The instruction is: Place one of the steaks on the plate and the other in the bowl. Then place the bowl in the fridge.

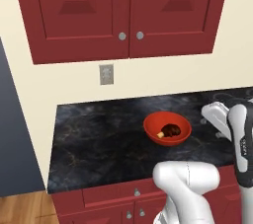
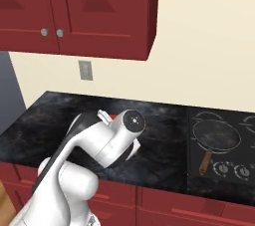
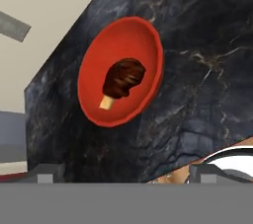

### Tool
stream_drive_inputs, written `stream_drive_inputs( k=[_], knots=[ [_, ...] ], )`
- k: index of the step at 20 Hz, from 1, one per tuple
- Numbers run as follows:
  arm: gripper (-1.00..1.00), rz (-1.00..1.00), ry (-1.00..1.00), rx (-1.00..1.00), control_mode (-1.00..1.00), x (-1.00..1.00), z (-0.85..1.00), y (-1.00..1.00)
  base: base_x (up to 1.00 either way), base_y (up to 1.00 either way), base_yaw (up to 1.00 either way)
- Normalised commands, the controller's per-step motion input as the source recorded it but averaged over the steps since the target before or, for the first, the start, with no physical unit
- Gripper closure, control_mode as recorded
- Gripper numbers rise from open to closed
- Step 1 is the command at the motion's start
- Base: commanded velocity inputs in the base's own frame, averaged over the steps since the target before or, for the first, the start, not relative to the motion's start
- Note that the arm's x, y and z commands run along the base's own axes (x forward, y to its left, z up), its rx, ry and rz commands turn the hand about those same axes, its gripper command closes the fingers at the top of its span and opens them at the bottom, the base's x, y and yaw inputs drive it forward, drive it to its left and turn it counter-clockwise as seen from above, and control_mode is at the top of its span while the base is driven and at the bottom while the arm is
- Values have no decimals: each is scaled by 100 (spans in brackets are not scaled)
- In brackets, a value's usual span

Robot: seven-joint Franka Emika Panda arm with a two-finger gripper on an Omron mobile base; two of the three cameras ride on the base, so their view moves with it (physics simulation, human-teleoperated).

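Observation:
A glossy orange-red bowl (image 1: 167, 128) stands on the black marble counter (image 1: 99, 139). In it lies a dark brown chicken drumstick (image 1: 170, 130) with a tan bone end. The hand view looks down on the bowl (image 3: 121, 70) and the drumstick (image 3: 123, 80) from a distance. My gripper (image 3: 126, 174) is open, its two fingertips (image 3: 47, 173) far apart with nothing between them. In the left base view the hand hangs above the counter to the right of the bowl, apart from it. The fridge's dark grey side (image 1: 12, 129) shows at the left edge. The plate is out of view.
A black frying pan (image 2: 216, 135) with a wooden handle sits on the stove at the counter's right. Red wall cabinets (image 1: 123, 11) hang above, with a wall outlet (image 1: 106, 74) below them. Red drawers run under the counter's front edge.

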Motion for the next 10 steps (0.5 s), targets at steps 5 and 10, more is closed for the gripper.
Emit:
stream_drive_inputs(
  k=[5, 10],
  knots=[
    [-100, -6, 17, 0, -100, 54, -52, 0, 0, 0, 0],
    [-100, -2, 17, 0, -100, 71, -45, -5, 0, 0, 0]
  ],
)
